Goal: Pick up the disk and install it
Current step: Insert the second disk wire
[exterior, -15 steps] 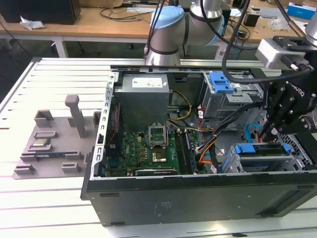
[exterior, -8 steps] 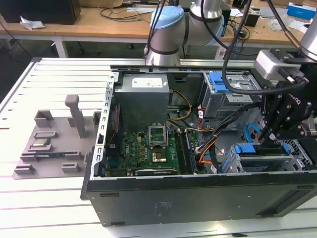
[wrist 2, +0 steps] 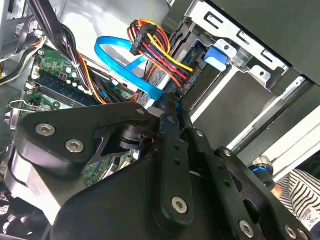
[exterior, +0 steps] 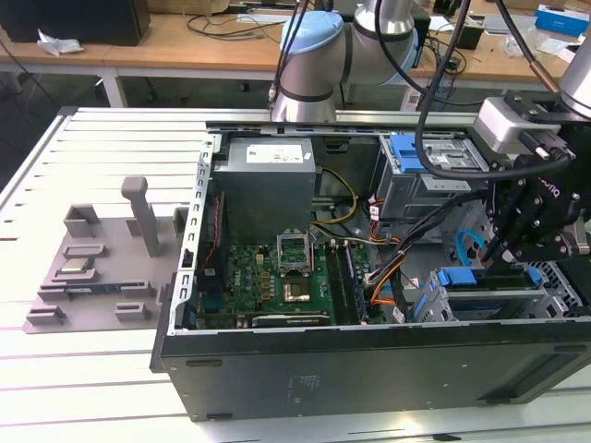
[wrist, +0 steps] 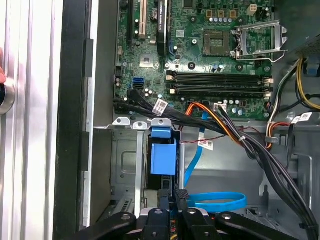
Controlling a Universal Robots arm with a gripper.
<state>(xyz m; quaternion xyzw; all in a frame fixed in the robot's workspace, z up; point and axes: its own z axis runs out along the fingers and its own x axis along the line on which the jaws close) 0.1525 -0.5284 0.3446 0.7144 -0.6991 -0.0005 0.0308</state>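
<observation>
The disk (wrist: 163, 157) sits edge-up in the metal drive bay (wrist: 125, 165) of the open computer case, its blue carrier bracket showing between the bay's walls. In the exterior view the disk (exterior: 459, 277) lies low at the case's right end. My gripper (exterior: 500, 261) hangs straight over that bay. In the first wrist view the gripper (wrist: 173, 194) is nearly shut, its black fingertips close together right at the bracket's near end. The second wrist view shows the gripper (wrist 2: 171, 106) among the cables with its fingers close together. Whether the tips pinch the bracket is hidden.
A blue data cable (wrist: 220, 201) and bundled power wires (wrist 2: 160, 50) crowd the bay. The motherboard (exterior: 268, 277), the power supply (exterior: 268, 185) and an upper drive cage with a blue latch (exterior: 411, 152) take up the case. A grey fixture tray (exterior: 92, 268) lies to the exterior view's left. A striped sleeve (wrist 2: 300, 195) is nearby.
</observation>
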